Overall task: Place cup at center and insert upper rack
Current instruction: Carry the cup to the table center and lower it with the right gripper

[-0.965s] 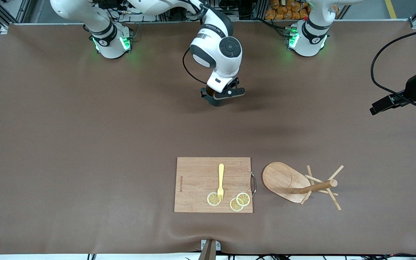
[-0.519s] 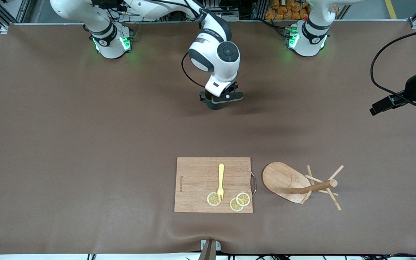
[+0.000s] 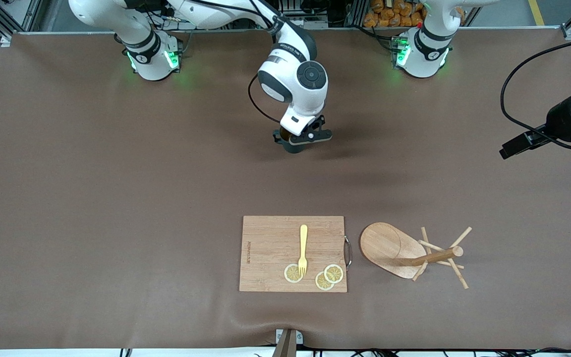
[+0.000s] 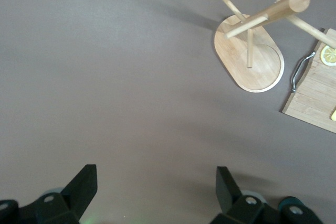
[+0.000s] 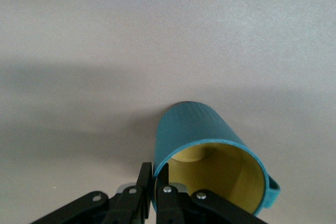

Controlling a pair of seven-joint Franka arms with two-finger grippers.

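On the tabletop [image 3: 92,198] we count one upper rack [image 3: 412,254], standing upright, post pointing up, well apart from both pincers. The front and right wrist views show the one cup [image 5: 210,150] (upright), its rim clenched by the right pincer [image 5: 152,184]. The left pincer [image 4: 155,187] hangs released.

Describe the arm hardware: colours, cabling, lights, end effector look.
Both arms have glossy white shells with dark grey joint bands and round dark caps. Green lights glow at each base. A black cable loops beside the right end effector, which is black; its thin black fingers have silver screws. The left end effector has black wedge-shaped fingers, with a black cable arcing above it.
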